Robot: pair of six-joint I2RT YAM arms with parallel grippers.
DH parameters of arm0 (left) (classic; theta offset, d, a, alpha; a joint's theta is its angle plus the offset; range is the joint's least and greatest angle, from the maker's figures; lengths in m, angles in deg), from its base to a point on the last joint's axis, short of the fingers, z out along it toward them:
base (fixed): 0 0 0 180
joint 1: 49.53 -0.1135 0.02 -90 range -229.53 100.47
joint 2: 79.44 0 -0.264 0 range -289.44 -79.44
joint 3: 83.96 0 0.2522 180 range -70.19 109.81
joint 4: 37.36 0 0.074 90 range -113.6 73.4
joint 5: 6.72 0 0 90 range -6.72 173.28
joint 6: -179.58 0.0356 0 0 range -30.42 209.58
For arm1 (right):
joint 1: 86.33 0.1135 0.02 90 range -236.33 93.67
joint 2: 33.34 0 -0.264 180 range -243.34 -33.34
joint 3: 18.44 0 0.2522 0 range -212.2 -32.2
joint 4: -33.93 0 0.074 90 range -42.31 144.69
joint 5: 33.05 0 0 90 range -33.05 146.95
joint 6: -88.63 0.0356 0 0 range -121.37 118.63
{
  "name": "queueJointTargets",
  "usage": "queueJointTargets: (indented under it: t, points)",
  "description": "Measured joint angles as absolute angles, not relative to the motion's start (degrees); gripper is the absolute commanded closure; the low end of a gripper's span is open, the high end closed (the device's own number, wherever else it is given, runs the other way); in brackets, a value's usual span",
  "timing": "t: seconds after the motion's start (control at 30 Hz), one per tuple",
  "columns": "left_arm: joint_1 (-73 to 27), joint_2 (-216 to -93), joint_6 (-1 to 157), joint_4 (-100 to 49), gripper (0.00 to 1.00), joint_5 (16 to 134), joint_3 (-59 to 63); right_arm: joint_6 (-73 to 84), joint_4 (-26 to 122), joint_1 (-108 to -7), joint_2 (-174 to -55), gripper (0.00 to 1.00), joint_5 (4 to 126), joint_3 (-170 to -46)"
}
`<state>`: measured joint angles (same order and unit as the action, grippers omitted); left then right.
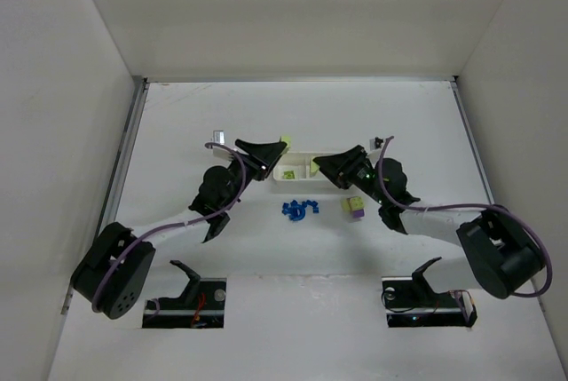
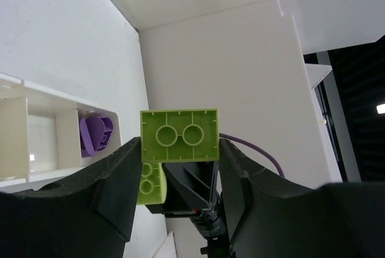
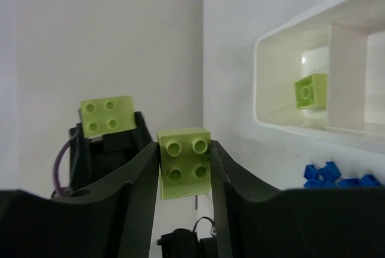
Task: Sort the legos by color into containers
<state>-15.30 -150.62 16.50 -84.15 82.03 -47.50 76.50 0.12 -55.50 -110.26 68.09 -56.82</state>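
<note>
Here, clamped bricks [image 2: 178, 135] near tray [image 3: 260, 83] rim

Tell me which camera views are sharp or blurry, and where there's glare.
Top external: even, soft light, faint shadows, blue legos too small for detail. Left wrist: the held yellow-green brick is sharp, a small bright spot glares inside the tray, right edge is dark. Right wrist: the square yellow-green brick looks slightly soft, tray interior bright.

Free table [image 1: 293, 115] beyond the tray [image 1: 300, 178]
</note>
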Motion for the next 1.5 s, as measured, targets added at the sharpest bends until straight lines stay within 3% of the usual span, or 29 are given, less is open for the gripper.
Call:
queueJointTargets:
  t: [0.37, 0.6, 0.73, 0.87, 1.03, 1.13, 1.2, 1.37, 1.5]
  points:
    - [-16.19, -144.78, 21.79, -75.98, 0.73, 82.51, -49.9, 68.0, 12.03, -51.61, -121.43, 0.56, 62.47, -68.38]
    - [-15.93, -141.44, 27.08, -69.51, 0.73, 84.89, -49.92, 63.93, 17.45, -49.43, -123.59, 0.35, 58.05, -73.8]
    - [-15.01, -141.52, 29.88, -65.92, 0.73, 86.42, -49.83, 62.45, 19.07, -49.12, -123.62, 0.33, 56.57, -74.59]
    - [-13.81, -143.53, 32.37, -63.21, 0.73, 87.16, -48.04, 61.42, 20.03, -49.12, -121.65, 0.41, 55.41, -73.76]
    - [-11.78, -149.04, 36.26, -59.67, 0.72, 88.15, -42.69, 59.19, 21.08, -49.23, -111.27, 0.64, 53.42, -67.29]
    - [-10.47, -152.58, 39.01, -57.03, 0.7, 89.35, -39.02, 56.87, 24.09, -49.23, -104.49, 0.65, 50.95, -64.03]
    - [-9.68, -154.51, 40.98, -55.17, 0.68, 90.44, -36.94, 54.8, 27.55, -49.23, -100.36, 0.6, 48.52, -62.5]
    - [-7.82, -158.44, 46.4, -48.52, 0.61, 94.16, -31.65, 49.53, 39.02, -49.23, -92.1, 0.38, 40.17, -60.82]
    - [-6.53, -161.22, 50.29, -44.0, 0.52, 97.5, -27.89, 46.53, 47.7, -48.51, -88.27, 0.31, 34.75, -60.71]
